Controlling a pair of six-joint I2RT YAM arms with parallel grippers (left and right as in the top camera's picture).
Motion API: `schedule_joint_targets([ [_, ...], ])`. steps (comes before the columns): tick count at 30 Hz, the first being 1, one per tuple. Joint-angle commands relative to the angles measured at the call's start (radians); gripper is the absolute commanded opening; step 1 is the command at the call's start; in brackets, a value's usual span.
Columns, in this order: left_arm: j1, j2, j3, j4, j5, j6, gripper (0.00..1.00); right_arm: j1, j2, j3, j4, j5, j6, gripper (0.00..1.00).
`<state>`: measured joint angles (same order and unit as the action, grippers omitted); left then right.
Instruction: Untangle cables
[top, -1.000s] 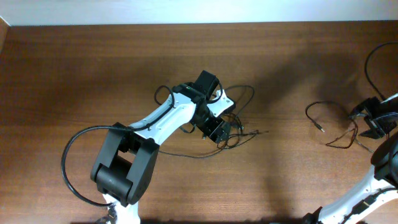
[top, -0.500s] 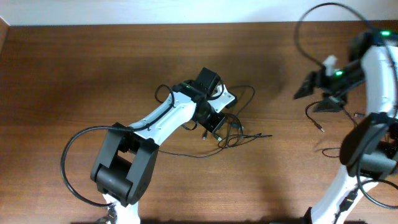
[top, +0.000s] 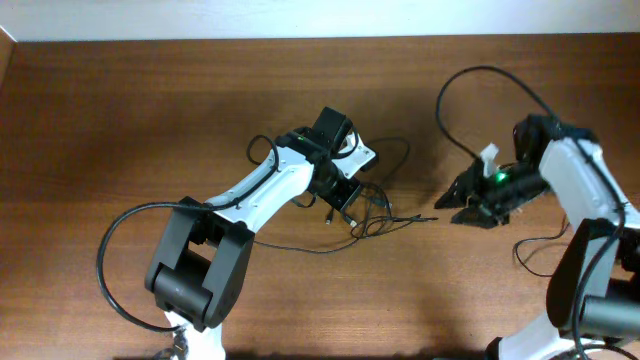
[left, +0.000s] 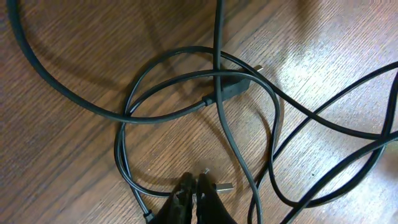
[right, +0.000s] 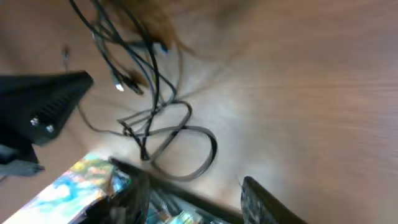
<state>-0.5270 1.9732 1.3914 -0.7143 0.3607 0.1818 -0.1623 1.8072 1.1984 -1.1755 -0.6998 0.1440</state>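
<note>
One table (top: 120, 120), two robot arms, a left arm (top: 262, 190) and a right arm (top: 585, 185), one tangled bundle of cables (top: 378, 212), one loose cable (top: 545, 240) far right.

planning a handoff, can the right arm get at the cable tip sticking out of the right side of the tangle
Likely yes: the right gripper is open, right beside the cable tip, with nothing between them; the left gripper is shut at the tangle.
</note>
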Motion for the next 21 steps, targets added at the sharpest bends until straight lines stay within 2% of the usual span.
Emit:
schedule_joint_targets([
  [1,0.005,0.009,0.011,0.008,-0.002,-0.036,0.06,-0.002,-0.002,-0.176,0.147,-0.246,0.047,0.47],
  [4,0.005,0.009,0.01,0.007,-0.002,-0.036,0.07,-0.002,-0.002,-0.238,0.259,-0.258,0.128,0.39],
  [5,0.005,0.009,0.01,0.007,-0.002,-0.036,0.08,-0.002,-0.002,-0.238,0.269,-0.258,0.127,0.32],
  [6,0.005,0.009,0.01,0.007,-0.002,-0.035,0.09,-0.002,-0.002,-0.238,0.281,-0.257,0.127,0.17],
  [7,0.005,0.009,0.01,0.007,-0.002,-0.035,0.1,-0.002,-0.002,-0.238,0.295,-0.257,0.127,0.06],
  [10,0.005,0.009,0.01,0.007,-0.003,-0.035,0.1,-0.002,-0.002,-0.238,0.301,-0.258,0.107,0.04],
  [11,0.005,0.009,0.01,0.006,-0.003,-0.035,0.08,-0.002,-0.006,-0.237,0.301,-0.259,0.04,0.04],
  [12,0.007,0.009,0.01,0.007,-0.018,-0.04,0.01,-0.002,-0.019,-0.237,0.301,-0.258,0.008,0.04],
  [14,0.028,0.009,0.01,0.008,-0.07,-0.136,0.0,0.001,-0.09,-0.237,0.296,-0.244,-0.01,0.04],
  [15,0.061,0.009,0.01,0.008,-0.068,-0.214,0.0,0.013,-0.147,-0.23,0.294,-0.191,-0.01,0.04],
  [18,0.116,0.009,0.01,0.027,-0.056,-0.296,0.13,0.09,-0.28,-0.137,0.217,0.001,-0.005,0.04],
  [20,0.138,0.009,0.01,0.062,0.005,-0.302,0.02,0.19,-0.316,0.01,0.104,0.177,0.027,0.04],
  [21,0.142,0.009,0.01,0.071,0.024,-0.302,0.01,0.232,-0.316,0.068,0.055,0.245,0.029,0.04],
])
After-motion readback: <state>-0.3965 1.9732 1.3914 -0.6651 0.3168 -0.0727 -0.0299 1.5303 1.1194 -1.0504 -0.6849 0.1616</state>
